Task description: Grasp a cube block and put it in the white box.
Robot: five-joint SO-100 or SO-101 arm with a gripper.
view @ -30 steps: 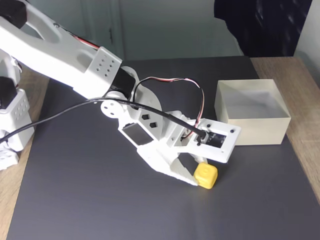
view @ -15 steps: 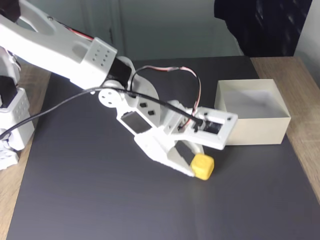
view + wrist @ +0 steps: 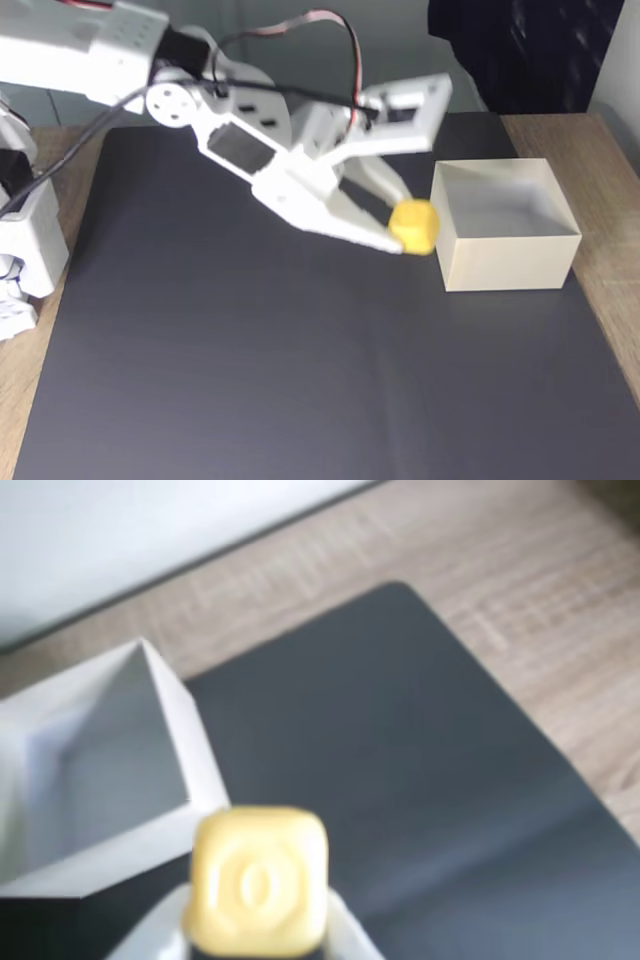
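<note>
The yellow cube block (image 3: 414, 226) hangs in the air, held between the white fingers of my gripper (image 3: 405, 228), which is shut on it. It hovers just left of the white box (image 3: 505, 262) in the fixed view, well above the dark mat. In the wrist view the cube block (image 3: 259, 880), with a circular mark on its face, sits at the bottom centre between my fingertips (image 3: 345, 930). The white box (image 3: 170, 745) lies behind it to the left, open-topped with nothing inside.
A dark grey mat (image 3: 250, 370) covers the table, with wooden tabletop (image 3: 600, 150) showing to the right. The arm's white base (image 3: 25, 250) stands at the left edge. A dark object (image 3: 520, 50) sits at the back right.
The gripper has lifted the cube block off the mat and carried it up and toward the white box. The arm has risen and swung back.
</note>
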